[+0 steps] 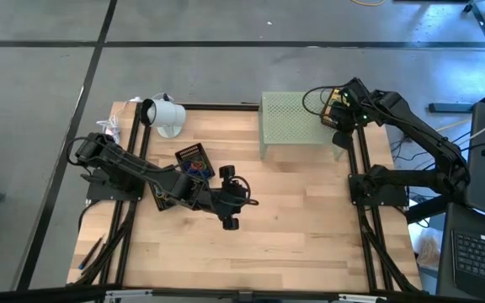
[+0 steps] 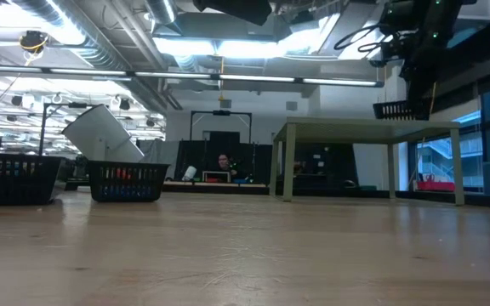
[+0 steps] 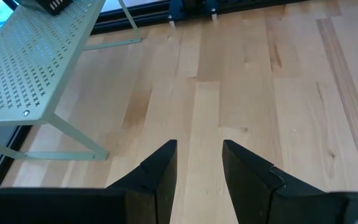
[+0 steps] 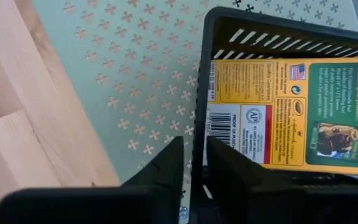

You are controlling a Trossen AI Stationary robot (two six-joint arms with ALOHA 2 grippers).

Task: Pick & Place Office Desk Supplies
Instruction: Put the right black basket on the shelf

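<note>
basket rim between opening fingers at the stand's edge

the right gripper (image 4: 194,177) was parting its fingers around the black slotted plastic basket's (image 4: 272,28) rim atop the pale green perforated metal stand (image 4: 129,74); a yellow printed packet (image 4: 278,112) lay inside, partly cut off. the left gripper (image 3: 197,168) hung apart, empty, over the wooden table (image 3: 260,81).

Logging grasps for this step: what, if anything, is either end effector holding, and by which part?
Right end effector straddles the black basket's wall on the green stand. Left end effector holds nothing.
</note>
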